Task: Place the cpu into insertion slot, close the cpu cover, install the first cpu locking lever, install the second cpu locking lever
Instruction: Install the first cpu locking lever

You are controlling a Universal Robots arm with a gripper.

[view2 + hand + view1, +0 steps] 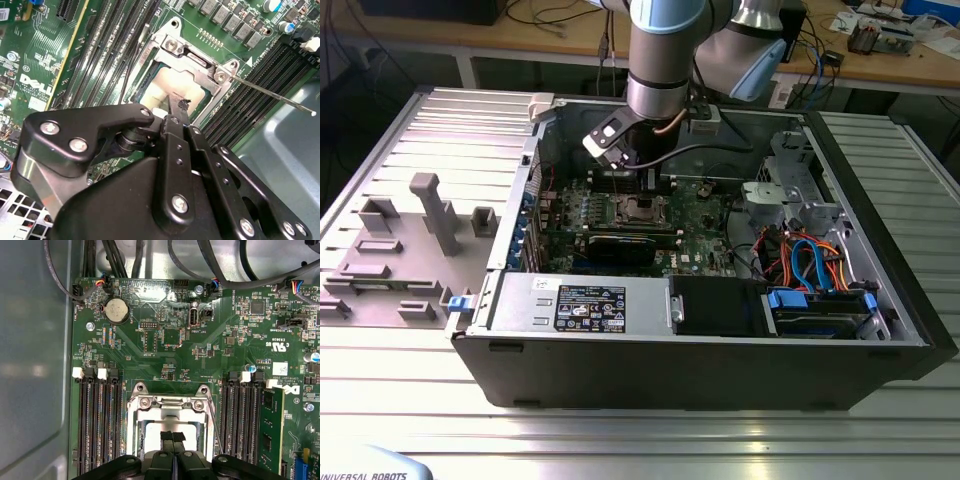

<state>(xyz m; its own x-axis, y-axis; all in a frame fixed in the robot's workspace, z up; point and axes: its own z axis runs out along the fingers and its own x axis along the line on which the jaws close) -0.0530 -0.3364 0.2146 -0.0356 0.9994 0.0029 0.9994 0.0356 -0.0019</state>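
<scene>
Inside an open computer case (620, 365), the end effector (179, 105), fingers pressed together on nothing, hovers at the single cpu (162, 85), seated in its socket and framed by one cpu cover (192, 52). The chip looks light, rigid and fragile, best gripped by its edges. Two thin locking levers jut free.

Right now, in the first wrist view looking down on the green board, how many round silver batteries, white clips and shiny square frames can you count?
round battery: 1
white clips: 4
cpu cover, the shiny frame: 1
Total: 6
</scene>
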